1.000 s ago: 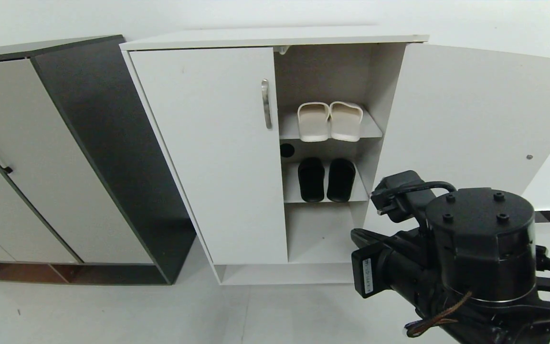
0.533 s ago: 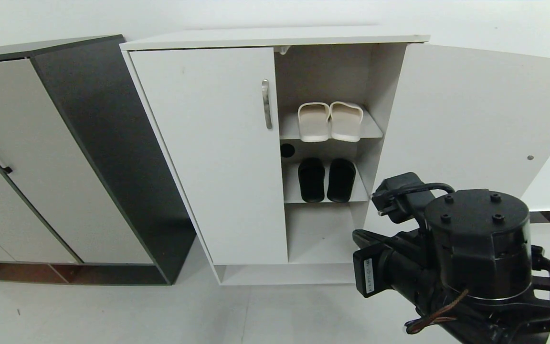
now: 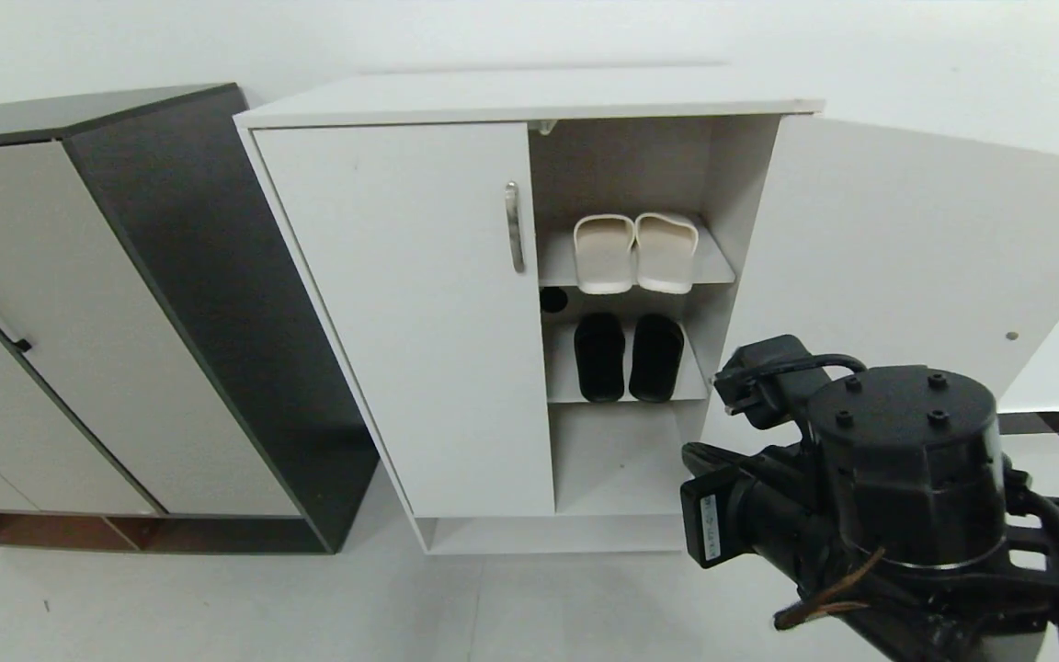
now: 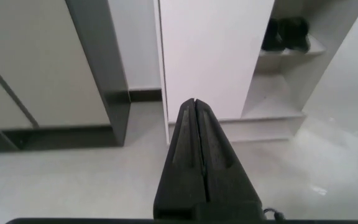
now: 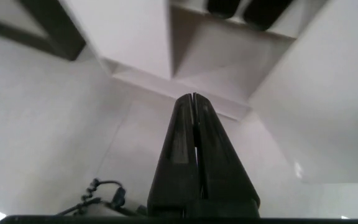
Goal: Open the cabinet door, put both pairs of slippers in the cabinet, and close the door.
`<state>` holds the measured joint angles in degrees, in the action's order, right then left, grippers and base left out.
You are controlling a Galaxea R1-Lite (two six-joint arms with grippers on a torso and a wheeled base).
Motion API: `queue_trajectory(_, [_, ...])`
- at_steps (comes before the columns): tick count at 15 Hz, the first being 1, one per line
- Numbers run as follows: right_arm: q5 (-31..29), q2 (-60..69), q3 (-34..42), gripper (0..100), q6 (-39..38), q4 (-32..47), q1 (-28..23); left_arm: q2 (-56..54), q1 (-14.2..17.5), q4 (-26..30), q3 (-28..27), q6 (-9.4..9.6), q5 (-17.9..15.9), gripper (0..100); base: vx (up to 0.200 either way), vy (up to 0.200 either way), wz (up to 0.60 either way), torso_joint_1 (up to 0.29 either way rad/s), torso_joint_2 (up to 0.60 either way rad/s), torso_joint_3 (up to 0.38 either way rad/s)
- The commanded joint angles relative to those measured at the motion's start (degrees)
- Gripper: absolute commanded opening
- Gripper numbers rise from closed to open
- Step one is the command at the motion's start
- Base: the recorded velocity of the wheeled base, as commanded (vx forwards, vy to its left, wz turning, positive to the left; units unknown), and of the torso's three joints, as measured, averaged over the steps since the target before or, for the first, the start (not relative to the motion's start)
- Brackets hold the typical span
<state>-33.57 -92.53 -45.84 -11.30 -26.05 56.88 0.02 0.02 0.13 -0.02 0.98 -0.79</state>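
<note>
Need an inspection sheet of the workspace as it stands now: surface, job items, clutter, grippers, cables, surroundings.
Surface: pale floor; the white cabinet stands on it.
Job's things: right door wide open, left door shut; white slippers on the upper shelf, black slippers on the shelf below.
Clutter: nothing seen.
Grippers: left gripper and right gripper both shut, holding nothing, above the floor before the cabinet.
Cables: brown wires and a black cable on the right arm.
Surroundings: dark cabinet beside the white one, white wall behind.
</note>
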Motion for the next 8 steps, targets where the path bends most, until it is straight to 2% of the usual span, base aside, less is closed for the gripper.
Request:
queue_trajectory(1, [0.00, -0.20, 0.05, 0, -0.04, 0.04, -0.02, -0.02, 0.06, 0.04, 0.02, -0.01, 0.00, 0, 0.000, 0.000, 0.00, 0.032, -0.54, -0.359])
queue_trajectory(8, [0.09, -1.08, 0.49, 0, -0.13, 0.04, -0.02, 0.06, 0.06, 0.04, 0.02, -0.01, 0.00, 0, 0.000, 0.000, 0.00, 0.125, -0.47, -0.341])
